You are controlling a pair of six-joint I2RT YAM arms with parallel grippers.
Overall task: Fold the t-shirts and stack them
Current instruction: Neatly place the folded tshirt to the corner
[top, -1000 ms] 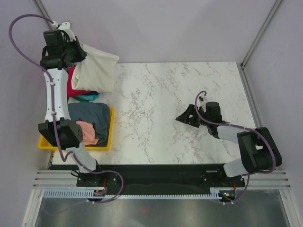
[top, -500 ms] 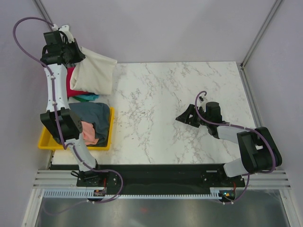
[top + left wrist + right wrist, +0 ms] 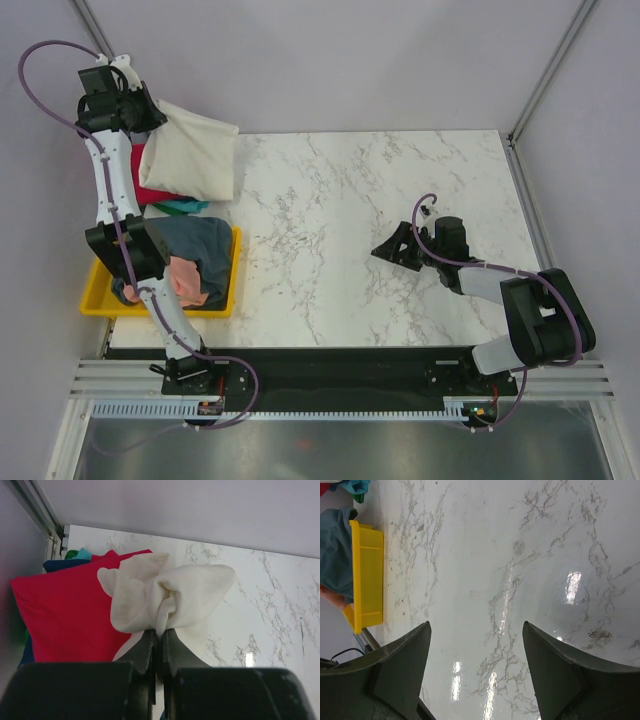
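The left hand (image 3: 159, 630) is clenched on a bunched fold of the cream-white t-shirt (image 3: 165, 592), its two fingers pressed together with cloth pinched between them. The shirt hangs from it over the far left corner of the bench (image 3: 350, 200), above the red t-shirt (image 3: 65, 610), which lies spread beneath. The teal t-shirt (image 3: 186, 207) peeks out at the red one's near edge. Nearer the arm bases, the yellow tray (image 3: 236, 265) sits at the bench's left edge. It holds the slate grey-blue t-shirt (image 3: 195, 243), crumpled, with the salmon pink t-shirt (image 3: 188, 285) against its near side. The right hand (image 3: 475, 630) is released, fingers spread wide and grasping nothing, low over bare marble on the right half of the bench, well apart from the shirts
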